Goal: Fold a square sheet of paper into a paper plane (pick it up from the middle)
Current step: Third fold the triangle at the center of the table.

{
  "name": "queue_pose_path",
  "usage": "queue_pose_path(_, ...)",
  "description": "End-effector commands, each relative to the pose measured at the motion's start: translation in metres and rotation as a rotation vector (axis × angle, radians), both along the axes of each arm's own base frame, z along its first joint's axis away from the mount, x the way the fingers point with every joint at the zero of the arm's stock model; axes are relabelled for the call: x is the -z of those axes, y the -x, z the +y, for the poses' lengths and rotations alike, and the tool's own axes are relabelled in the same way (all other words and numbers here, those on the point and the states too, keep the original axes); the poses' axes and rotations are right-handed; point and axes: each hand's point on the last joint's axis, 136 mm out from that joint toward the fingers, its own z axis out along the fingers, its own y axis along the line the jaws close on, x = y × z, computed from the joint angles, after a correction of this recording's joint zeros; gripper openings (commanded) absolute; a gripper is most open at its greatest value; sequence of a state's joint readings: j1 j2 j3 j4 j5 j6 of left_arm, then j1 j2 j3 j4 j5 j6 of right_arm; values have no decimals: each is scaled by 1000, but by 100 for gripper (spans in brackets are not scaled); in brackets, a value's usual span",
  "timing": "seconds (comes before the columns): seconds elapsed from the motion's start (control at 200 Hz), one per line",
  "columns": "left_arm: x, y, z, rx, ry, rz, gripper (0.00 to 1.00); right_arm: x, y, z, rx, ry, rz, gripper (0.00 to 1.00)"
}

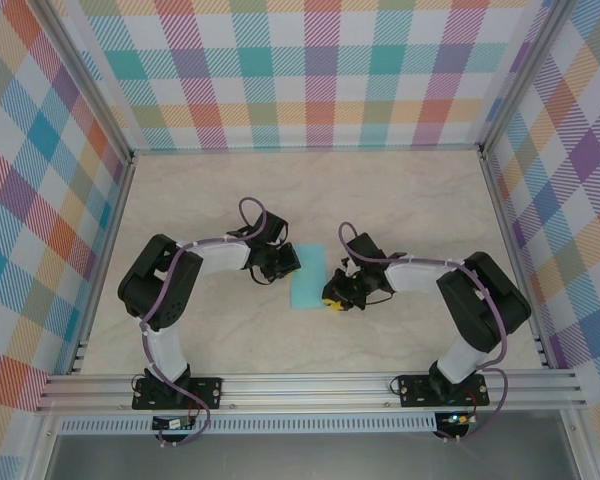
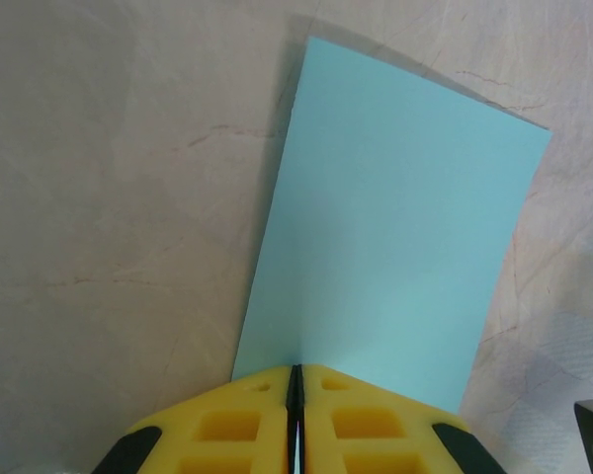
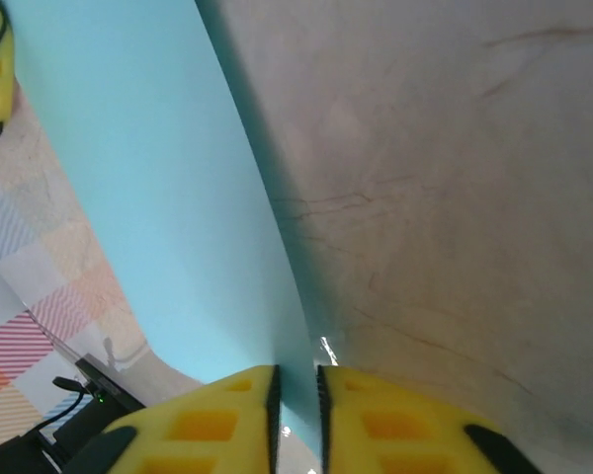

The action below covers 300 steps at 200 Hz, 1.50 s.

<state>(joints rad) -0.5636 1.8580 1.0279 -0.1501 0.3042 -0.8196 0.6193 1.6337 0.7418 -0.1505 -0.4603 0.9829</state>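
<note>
Square sheet of paper (image 1: 308, 278) on table (image 1: 410, 200), between left fingers (image 2: 247, 427) and right fingers (image 3: 212, 420)

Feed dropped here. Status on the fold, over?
Left pincer shut on turquoise sheet, one edge. Right pincer straddles opposite edge, slim gap. Nothing in the way.

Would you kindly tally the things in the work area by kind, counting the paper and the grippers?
paper sheet, turquoise: 1
Yellow-fingered grippers: 2 (left gripper, right gripper)
Total: 3
</note>
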Motion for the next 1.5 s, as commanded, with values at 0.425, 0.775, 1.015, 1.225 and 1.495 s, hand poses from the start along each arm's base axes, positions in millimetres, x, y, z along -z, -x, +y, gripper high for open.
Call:
queue_pose_path(0.425,29,29,16,9,-80,115,9,-35,-34,30,11,-89,-90,2)
queue_pose_path(0.775,-12,16,-12,95,71,10,9,-21,-48,48,-23,-91,-86,3)
queue_pose_path(1.015,-36,-7,1,83,-45,-95,8,-13,-50,55,-72,-91,-99,3)
queue_pose_path(1.225,-16,-13,2,69,-84,-69,7,-9,-53,59,-104,-96,-112,4)
queue_pose_path(1.495,7,-9,3,75,-103,-21,5,-11,-58,67,-122,-130,-146,4)
